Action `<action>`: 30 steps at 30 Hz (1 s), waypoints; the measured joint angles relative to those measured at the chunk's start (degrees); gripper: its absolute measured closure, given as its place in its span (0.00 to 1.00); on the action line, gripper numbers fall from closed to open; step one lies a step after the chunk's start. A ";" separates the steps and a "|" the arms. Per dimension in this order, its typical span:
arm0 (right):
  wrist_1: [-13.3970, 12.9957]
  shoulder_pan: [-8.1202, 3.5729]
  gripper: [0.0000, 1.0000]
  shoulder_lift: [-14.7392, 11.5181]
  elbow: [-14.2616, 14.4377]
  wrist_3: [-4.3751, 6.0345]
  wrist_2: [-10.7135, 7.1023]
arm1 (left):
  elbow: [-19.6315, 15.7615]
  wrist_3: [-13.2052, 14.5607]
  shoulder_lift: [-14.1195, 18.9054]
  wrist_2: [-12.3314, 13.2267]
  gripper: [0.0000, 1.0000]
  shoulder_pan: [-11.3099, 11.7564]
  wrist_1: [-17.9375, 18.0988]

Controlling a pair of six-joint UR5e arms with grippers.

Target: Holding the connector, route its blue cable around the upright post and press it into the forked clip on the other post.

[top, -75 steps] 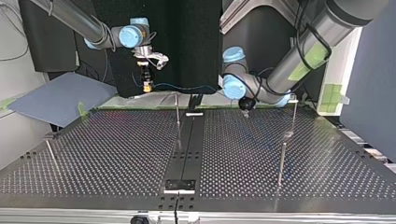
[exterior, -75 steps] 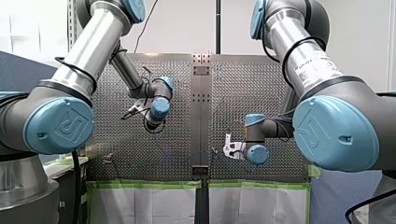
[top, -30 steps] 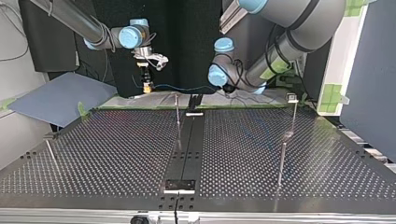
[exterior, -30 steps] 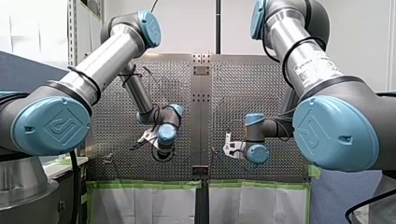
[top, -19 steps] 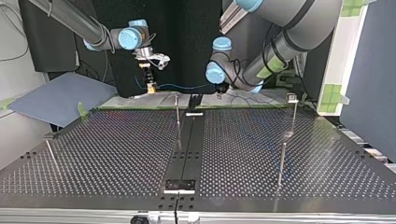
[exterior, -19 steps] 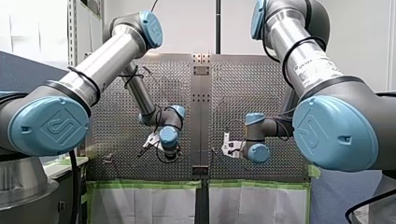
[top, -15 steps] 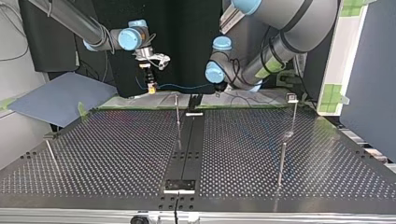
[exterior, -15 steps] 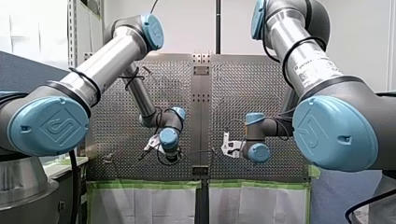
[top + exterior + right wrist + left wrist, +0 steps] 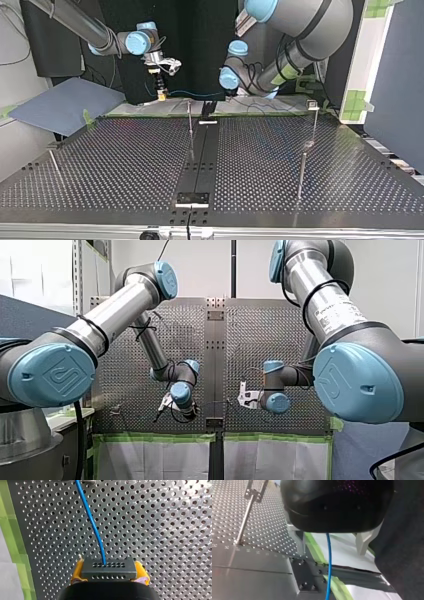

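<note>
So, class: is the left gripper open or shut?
Open: on the left gripper, the fingers stand wide apart, the blue cable passing untouched between them.

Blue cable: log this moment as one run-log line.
right claw: shut on connector | left claw: open, blue cable between fingers | forked clip: no cable

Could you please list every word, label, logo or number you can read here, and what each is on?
Nothing is clear enough to quote.
Printed label on my right arm's silver tube, front view: too blurred to read.
Embossed emblem on my left arm's blue joint cap: letters not legible.
Matching emblem on my right arm's blue joint cap: not legible.
Top and wrist views: no text.
</note>
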 joint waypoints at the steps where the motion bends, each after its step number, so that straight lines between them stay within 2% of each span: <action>1: 0.04 -0.08 1.00 0.00 0.00 -0.03 0.01 | 0.07 -0.48 0.00 0.48 0.00 0.10 0.16; 7: 0.28 -0.64 1.00 0.01 -0.03 -0.18 0.08 | 0.21 -3.59 0.58 3.59 0.00 0.77 1.01; 16: 0.32 -1.16 1.00 0.08 -0.14 -0.12 -0.22 | 0.21 -8.21 4.74 8.23 0.00 1.01 4.51; 22: 1.02 -1.30 1.00 0.08 -0.92 0.35 -2.55 | -0.40 -10.93 6.02 10.93 0.00 0.67 5.82; 27: 1.25 -1.49 1.00 0.08 -1.25 0.80 -5.09 | -2.41 -13.59 6.08 13.25 0.00 0.58 7.67; 30: 1.31 -1.65 1.00 0.09 -1.36 1.00 -5.95 | -3.35 -15.37 6.10 12.86 0.00 0.51 8.64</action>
